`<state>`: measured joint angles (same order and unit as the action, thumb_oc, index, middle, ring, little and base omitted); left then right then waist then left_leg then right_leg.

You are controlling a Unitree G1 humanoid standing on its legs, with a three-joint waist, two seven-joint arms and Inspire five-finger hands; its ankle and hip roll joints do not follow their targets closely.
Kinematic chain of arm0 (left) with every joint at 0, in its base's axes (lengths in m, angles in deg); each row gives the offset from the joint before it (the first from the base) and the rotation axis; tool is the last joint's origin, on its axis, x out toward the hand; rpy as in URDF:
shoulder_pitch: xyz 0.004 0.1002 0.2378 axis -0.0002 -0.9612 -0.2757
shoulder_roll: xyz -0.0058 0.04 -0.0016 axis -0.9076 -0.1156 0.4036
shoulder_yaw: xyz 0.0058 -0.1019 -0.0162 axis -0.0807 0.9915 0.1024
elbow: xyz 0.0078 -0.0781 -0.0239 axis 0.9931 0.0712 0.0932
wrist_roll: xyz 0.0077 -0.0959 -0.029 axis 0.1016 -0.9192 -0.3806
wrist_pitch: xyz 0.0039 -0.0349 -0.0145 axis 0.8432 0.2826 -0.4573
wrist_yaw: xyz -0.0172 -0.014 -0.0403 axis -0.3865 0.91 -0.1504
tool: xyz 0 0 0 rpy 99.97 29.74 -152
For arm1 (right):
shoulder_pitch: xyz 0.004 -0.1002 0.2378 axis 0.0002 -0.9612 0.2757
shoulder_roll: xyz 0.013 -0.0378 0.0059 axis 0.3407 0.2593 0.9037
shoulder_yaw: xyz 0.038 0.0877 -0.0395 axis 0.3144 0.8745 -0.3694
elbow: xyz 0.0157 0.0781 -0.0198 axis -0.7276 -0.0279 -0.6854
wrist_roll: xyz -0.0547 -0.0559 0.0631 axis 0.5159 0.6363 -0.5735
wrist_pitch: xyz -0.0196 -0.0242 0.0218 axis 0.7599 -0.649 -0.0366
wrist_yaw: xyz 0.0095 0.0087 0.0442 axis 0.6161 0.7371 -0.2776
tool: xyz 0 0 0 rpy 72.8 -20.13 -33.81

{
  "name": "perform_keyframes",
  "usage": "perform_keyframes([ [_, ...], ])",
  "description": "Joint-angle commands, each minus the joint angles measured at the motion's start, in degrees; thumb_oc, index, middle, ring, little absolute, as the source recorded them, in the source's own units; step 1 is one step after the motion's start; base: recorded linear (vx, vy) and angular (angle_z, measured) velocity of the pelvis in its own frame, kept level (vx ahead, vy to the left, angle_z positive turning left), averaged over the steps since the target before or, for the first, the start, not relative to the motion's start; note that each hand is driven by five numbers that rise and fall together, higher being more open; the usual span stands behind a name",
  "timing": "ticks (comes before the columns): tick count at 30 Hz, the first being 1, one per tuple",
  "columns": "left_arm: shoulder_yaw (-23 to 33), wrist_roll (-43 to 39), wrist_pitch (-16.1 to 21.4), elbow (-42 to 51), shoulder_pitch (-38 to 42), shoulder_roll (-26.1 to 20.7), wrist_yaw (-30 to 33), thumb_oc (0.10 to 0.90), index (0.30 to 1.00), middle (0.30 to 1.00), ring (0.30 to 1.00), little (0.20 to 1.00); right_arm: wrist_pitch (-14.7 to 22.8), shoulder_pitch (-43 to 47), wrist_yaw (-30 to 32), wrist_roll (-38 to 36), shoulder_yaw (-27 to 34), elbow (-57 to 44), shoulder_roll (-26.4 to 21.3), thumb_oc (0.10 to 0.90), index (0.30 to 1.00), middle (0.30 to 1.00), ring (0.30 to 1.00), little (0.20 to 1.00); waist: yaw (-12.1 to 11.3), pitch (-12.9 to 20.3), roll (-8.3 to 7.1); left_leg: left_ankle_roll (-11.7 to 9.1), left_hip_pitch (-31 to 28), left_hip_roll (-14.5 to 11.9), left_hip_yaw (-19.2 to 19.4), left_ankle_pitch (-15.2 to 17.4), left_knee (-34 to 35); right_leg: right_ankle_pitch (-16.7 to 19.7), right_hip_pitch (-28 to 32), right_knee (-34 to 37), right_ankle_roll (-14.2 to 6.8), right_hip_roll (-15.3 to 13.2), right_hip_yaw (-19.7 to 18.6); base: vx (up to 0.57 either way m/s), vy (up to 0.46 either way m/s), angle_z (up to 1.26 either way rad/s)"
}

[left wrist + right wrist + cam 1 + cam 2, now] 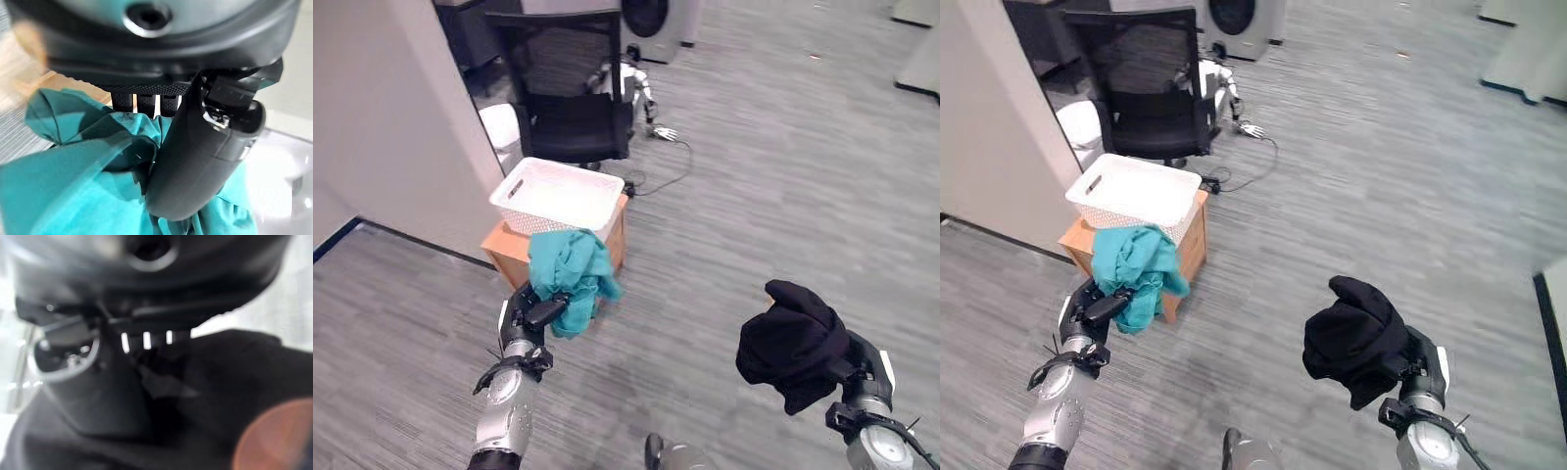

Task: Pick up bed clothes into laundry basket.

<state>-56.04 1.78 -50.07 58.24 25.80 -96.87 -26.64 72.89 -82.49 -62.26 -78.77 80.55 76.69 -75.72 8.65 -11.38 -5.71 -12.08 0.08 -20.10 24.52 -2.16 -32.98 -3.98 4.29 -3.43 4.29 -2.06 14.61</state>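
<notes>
Left eye view: at lower left our left hand (530,315) has thumb and fingers clamped on a teal cloth (571,271); at lower right our right hand (855,367) grips a black garment (793,343). Beyond, upper left of centre, the white laundry basket (558,195) sits on a wooden box (512,250). Risk: trailing teal fabric could snag the rim and tip it.

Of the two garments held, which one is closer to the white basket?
The teal garment in the left hand: it hangs right before the white basket. The black garment, in the right hand, is far off.
</notes>
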Motion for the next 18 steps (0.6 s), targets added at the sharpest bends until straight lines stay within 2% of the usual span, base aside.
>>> perform_keyframes([
  [1, 4.4, -0.9, 7.5, 6.7, 4.0, -6.3, -1.0, 0.4, 0.3, 0.3, 0.3, 0.3, 6.5, 0.6, 0.9, -1.8, 3.4, -8.1, -5.3, 0.4, 0.3, 0.3, 0.3, 0.3, -0.1, 3.6, 0.0, 3.3, -1.0, 5.6, 5.4, -3.5, 15.5, 6.8, 2.2, 7.9, -9.6, -3.3, -0.4, 0.3, 0.165, 0.28],
  [2, 5.7, -0.5, 7.8, 6.0, 2.2, -5.8, -0.3, 0.4, 0.3, 0.3, 0.3, 0.3, 6.1, 1.6, -0.1, -0.3, 1.8, -8.1, -6.5, 0.4, 0.3, 0.3, 0.3, 0.3, -1.5, 3.9, 0.16, 3.8, 1.9, 9.3, 6.8, -4.9, 26.3, 6.1, 3.4, 8.2, -10.7, -3.6, -0.6, 0.26, 0.155, -0.02],
  [5, 6.8, -0.1, 7.9, 6.4, 1.0, -6.0, -0.1, 0.4, 0.3, 0.3, 0.3, 0.3, 5.4, 2.6, -0.4, 0.1, 0.8, -7.7, -6.7, 0.4, 0.3, 0.3, 0.3, 0.3, -1.7, 4.3, 0.72, 3.8, -0.4, 10.1, 7.0, -5.6, 29.3, 5.4, 3.4, 8.1, -11.2, -3.2, -0.2, 0.16, 0.12, -0.18],
  [8, 7.5, -0.1, 8.0, 7.1, 0.5, -6.3, -0.3, 0.4, 0.3, 0.3, 0.3, 0.3, 5.0, 3.2, -1.2, 1.0, 0.7, -8.3, -5.9, 0.4, 0.3, 0.3, 0.3, 0.3, -1.6, 5.2, 1.33, 5.3, -4.6, 12.9, 7.5, -3.6, 34.2, 6.1, 2.8, 7.1, -12.3, -3.8, 0.3, 0.13, 0.169, -0.17],
  [10, 7.5, 0.4, 8.0, 7.6, 0.7, -7.0, 0.1, 0.4, 0.3, 0.3, 0.3, 0.3, 5.1, 3.9, -1.0, 1.6, 0.3, -7.9, -5.7, 0.4, 0.3, 0.3, 0.3, 0.3, -2.0, 5.1, 2.02, 7.4, -6.9, 15.0, 7.7, -2.0, 36.5, 6.3, 0.7, 0.2, -13.4, -5.5, 0.4, 0.08, 0.185, 0.26],
  [11, 7.5, 0.4, 8.0, 7.6, 0.7, -7.0, 0.1, 0.4, 0.3, 0.3, 0.3, 0.3, 5.1, 3.9, -1.0, 1.6, 0.3, -7.8, -5.7, 0.4, 0.3, 0.3, 0.3, 0.3, -2.0, 5.1, 2.0, 7.4, -6.9, 15.0, 7.7, -2.1, 36.6, 6.2, 0.6, 0.0, -13.4, -5.5, 0.3, 0.11, 0.236, 0.01],
  [12, 7.3, 1.4, 7.9, 7.8, 0.9, -8.0, 0.0, 0.4, 0.3, 0.3, 0.3, 0.3, 4.5, 4.4, -1.5, 2.6, -0.2, -8.2, -5.4, 0.4, 0.3, 0.3, 0.3, 0.3, -1.4, 4.1, 2.98, 8.4, -9.9, 16.0, 6.8, 0.3, 37.7, 8.5, -3.4, -8.6, -16.0, -7.7, -0.7, 0.11, 0.243, 0.14],
  [13, 7.1, 1.5, 7.9, 7.8, 1.5, -8.3, 0.1, 0.4, 0.3, 0.3, 0.3, 0.3, 4.4, 4.7, -1.7, 2.9, -0.3, -8.3, -5.1, 0.4, 0.3, 0.3, 0.3, 0.3, -1.1, 3.4, 3.17, 9.2, -10.5, 16.6, 6.9, 0.6, 37.9, 9.3, -5.8, -12.6, -16.8, -8.6, -1.6, 0.1, 0.253, -0.07],
  [14, 7.1, 1.4, 7.9, 7.7, 1.6, -8.3, 0.1, 0.4, 0.3, 0.3, 0.3, 0.3, 4.4, 4.8, -1.7, 2.9, -0.3, -8.4, -5.1, 0.4, 0.3, 0.3, 0.3, 0.3, -1.1, 3.3, 3.11, 9.3, -10.6, 16.7, 6.8, 0.9, 37.9, 9.0, -6.1, -13.3, -17.1, -8.9, -1.8, -0.06, 0.087, -0.04],
  [15, 6.8, 1.4, 8.0, 7.9, 2.0, -8.5, 0.1, 0.4, 0.3, 0.3, 0.3, 0.3, 4.3, 4.7, -1.6, 2.9, -0.3, -8.2, -4.8, 0.4, 0.3, 0.3, 0.3, 0.3, -0.7, 2.6, 3.21, 9.7, -10.4, 16.5, 8.0, -0.2, 38.0, 9.9, -7.7, -14.8, -16.2, -8.9, -1.7, 0.01, 0.053, -0.1],
  [16, 6.1, 1.8, 7.9, 7.8, 2.6, -8.8, 0.3, 0.4, 0.3, 0.3, 0.3, 0.3, 4.2, 4.2, -1.2, 2.7, 0.4, -7.8, -4.2, 0.4, 0.3, 0.3, 0.3, 0.3, 0.2, 2.6, 3.44, 9.6, -11.1, 16.9, 7.0, 0.4, 38.0, 9.5, -9.7, -14.9, -15.6, -8.1, -2.9, 0.06, 0.044, 0.03],
  [18, 4.9, 2.0, 7.8, 8.0, 3.6, -8.8, -0.1, 0.4, 0.3, 0.3, 0.3, 0.3, 4.6, 3.1, -0.6, 2.0, 2.2, -7.1, -4.0, 0.4, 0.3, 0.3, 0.3, 0.3, 1.6, 3.3, 3.19, 9.2, -11.2, 17.4, 5.3, 1.0, 38.0, 9.1, -10.3, -8.9, -14.8, -6.1, -5.4, 0.19, 0.011, 0.48],
])
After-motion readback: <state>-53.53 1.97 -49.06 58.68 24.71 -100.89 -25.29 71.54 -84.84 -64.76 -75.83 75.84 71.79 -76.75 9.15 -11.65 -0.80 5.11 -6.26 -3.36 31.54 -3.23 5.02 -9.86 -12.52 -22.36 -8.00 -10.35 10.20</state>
